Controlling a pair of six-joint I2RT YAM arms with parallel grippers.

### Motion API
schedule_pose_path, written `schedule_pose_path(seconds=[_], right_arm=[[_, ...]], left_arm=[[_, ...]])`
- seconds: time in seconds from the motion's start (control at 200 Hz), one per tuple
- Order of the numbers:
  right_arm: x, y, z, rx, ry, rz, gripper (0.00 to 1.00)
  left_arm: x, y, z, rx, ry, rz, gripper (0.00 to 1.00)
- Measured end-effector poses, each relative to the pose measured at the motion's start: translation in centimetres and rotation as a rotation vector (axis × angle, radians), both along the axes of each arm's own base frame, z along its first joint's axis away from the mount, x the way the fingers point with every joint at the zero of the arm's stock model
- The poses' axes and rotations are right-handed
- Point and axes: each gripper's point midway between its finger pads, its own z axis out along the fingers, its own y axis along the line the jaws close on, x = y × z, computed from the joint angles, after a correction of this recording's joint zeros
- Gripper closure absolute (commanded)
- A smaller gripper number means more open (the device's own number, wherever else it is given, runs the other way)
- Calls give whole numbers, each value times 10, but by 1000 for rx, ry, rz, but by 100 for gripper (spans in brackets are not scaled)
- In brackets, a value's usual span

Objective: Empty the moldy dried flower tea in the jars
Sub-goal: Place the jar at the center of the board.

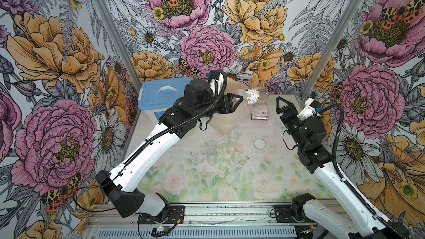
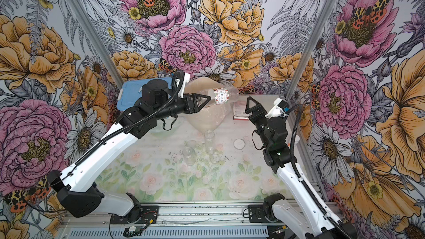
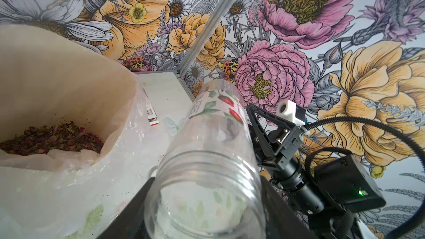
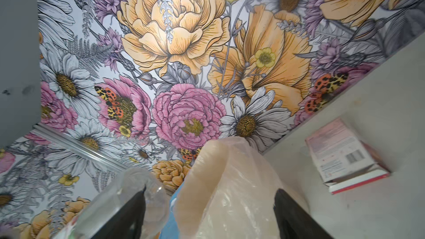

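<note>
Floral walls enclose a rose-printed tabletop [image 1: 230, 180]. The left gripper [image 1: 239, 102] is clamped near the mouth of the tilted, empty labelled jar [image 1: 253, 96]. Just below it, a lined bag [image 3: 69, 77] holds the dried flower tea [image 3: 53, 137]. The right gripper [image 1: 284, 105], jaws apart, sits beside the jar's base without touching it.

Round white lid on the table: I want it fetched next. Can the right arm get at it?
Likely yes: the right gripper is open and empty; the round white lid lies uncovered beside that arm.
</note>
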Motion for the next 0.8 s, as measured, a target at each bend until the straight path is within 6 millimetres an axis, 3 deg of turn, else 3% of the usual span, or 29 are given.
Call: schedule_pose_path(seconds=[0.215, 0.505, 0.795], right_arm=[[-1, -24, -43, -172, 148, -32, 13], [-1, -49, -122, -290, 409, 5, 13], [-10, -60, -149, -369, 509, 23, 12]], left_arm=[[-13, -20, -16, 182, -16, -84, 83], [-35, -58, -73, 491, 4, -231, 83], [-42, -78, -130, 725, 37, -329, 83]])
